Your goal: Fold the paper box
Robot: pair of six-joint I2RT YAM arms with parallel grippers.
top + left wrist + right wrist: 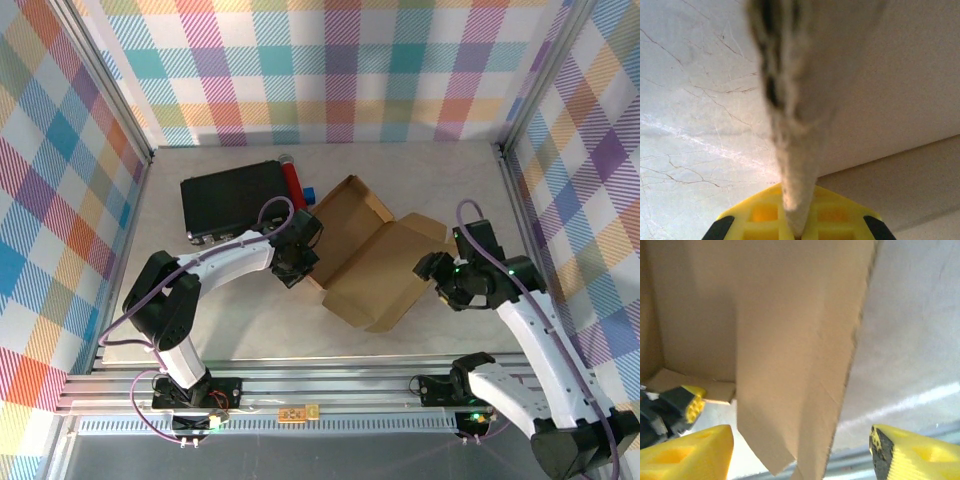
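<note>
paper box [792, 130] edge pinched in left hand [800, 227] | right hand [800, 452] spread wide astride flap [790, 365] edge

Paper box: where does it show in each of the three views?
Top external: paper box at table centre, between the two arms.
Left wrist: paper box edge-on, running down the middle.
Right wrist: paper box as a brown panel across left and centre.
Shared landmark: the pale table beside it.

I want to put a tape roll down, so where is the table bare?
Bare table lies behind the paper box at the far right, and along the near edge in front of it. Crowded: far left, around the black case.
</note>
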